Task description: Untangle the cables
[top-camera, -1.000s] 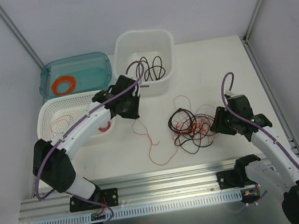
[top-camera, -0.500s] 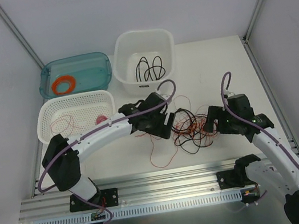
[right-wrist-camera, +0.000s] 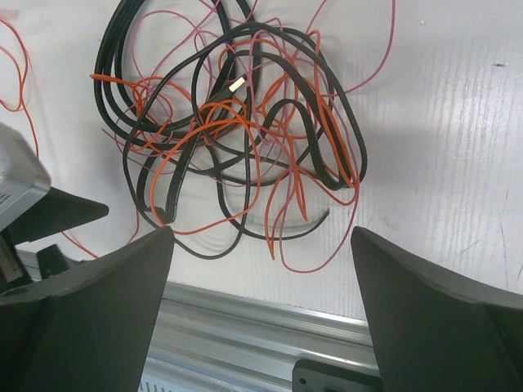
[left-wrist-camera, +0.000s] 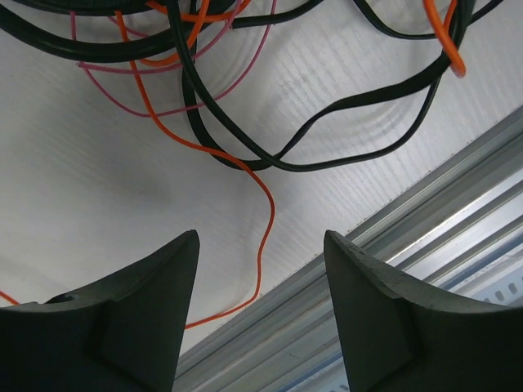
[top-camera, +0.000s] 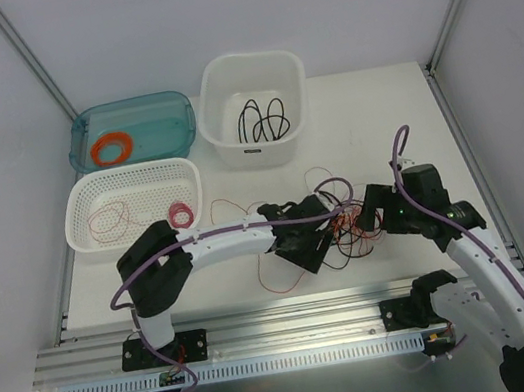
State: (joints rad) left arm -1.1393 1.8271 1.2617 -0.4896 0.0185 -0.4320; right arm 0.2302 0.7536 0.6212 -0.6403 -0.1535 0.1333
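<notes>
the cables (right-wrist-camera: 245,131) are seen as a loose tangle on the white bench (top-camera: 381,124), at centre right of the top view, between the two arms. flat, glossy black leads are mixed with thin orange and pink-red wires in irregular, overlapping loops; one black lead ends in a small pale metal plug near the middle of the knot. a single thin orange strand is trailed out of the heap toward the lower left, close to the ribbed aluminium rail (top-camera: 293,312).

the left fingers (left-wrist-camera: 139,327), matte black and wedge-shaped, are held apart just above the bench at the lower left edge of the tangle; nothing is gripped, and only the orange strand is seen lying on the bench beneath the gap. the right fingers (right-wrist-camera: 90,310), of the same dark plastic, are spread wide over the right side of the heap and are likewise empty.

at upper centre a deep white tub (top-camera: 232,140) is set, with a black lead (top-camera: 262,120) coiled inside. to its left a translucent teal tray (top-camera: 129,106) holds a neat orange ring (top-camera: 111,146). below that, a white lattice basket (top-camera: 126,174) contains a thin red wire (top-camera: 109,221) and a small pink ring (top-camera: 181,213).
</notes>
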